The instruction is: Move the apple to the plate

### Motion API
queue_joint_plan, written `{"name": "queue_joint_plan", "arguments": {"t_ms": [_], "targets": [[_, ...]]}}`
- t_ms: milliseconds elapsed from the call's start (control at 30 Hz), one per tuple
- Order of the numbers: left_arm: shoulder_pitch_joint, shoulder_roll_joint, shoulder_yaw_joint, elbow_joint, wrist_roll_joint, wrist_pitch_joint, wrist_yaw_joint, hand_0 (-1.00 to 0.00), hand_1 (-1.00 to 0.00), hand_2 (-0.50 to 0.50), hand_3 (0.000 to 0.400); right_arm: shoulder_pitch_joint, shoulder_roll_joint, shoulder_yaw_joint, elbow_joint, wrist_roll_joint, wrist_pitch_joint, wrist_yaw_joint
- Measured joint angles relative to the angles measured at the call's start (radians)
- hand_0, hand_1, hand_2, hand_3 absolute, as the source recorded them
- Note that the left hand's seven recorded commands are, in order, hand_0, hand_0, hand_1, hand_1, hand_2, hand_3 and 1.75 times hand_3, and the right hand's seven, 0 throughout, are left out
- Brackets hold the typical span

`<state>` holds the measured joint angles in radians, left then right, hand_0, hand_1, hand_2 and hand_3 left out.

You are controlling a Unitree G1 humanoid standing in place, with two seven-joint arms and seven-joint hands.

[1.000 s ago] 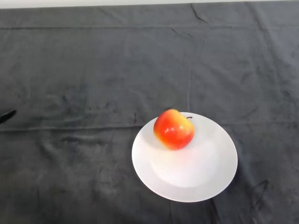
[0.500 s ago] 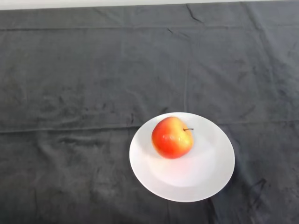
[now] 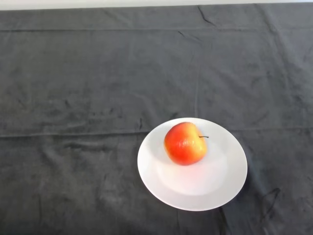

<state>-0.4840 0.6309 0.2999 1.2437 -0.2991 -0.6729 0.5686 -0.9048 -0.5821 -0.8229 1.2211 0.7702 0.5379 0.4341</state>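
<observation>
A: Where do we stand with the apple (image 3: 185,143)?

B: It sits on the white plate (image 3: 215,188), toward the far-left part of the dish, lying with its stem pointing to the right. The plate rests on the dark cloth (image 3: 98,88) covering the tabletop.

A: And our hand?

B: No part of the arm or hand shows in the head view, so we cannot tell whether it is wide, narrow, or holding anything. Nothing is touching the fruit.

A: So the move looks finished to us?

B: We judge so: the apple is wholly within the rim, not overhanging it. What is left is only to leave it undisturbed.

A: How do we do that well?

B: We keep the arm clear of the plate and avoid brushing the cloth, since a tug on the fabric could shift the dish. The apple is round and sits off-centre, so we think a nudge could roll it toward the rim.
</observation>
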Motion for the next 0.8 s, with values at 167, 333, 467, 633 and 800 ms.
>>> {"name": "queue_joint_plan", "arguments": {"t_ms": [167,333,467,633,800], "targets": [[0.0,0.0,0.005,0.0,0.002,0.0,0.018,0.0,0.0,0.0,0.0,0.0,0.0,0.0,0.0,0.0,0.0,0.0],[0.0,0.0,0.035,0.0,0.004,-0.002,0.039,0.0,0.0,0.0,0.0,0.0,0.0,0.0,0.0,0.0,0.0,0.0],[0.0,0.0,0.035,0.0,0.008,-0.004,0.05,0.0,0.0,0.0,0.0,0.0,0.0,0.0,0.0,0.0,0.0,0.0],[0.0,0.0,0.04,-0.001,0.009,-0.01,0.051,0.0,0.0,0.0,0.0,0.0,0.0,0.0,0.0,0.0,0.0,0.0],[0.0,0.0,0.045,-0.001,0.009,-0.011,0.052,0.0,0.0,0.0,0.0,0.0,0.0,0.0,0.0,0.0,0.0,0.0]]}}
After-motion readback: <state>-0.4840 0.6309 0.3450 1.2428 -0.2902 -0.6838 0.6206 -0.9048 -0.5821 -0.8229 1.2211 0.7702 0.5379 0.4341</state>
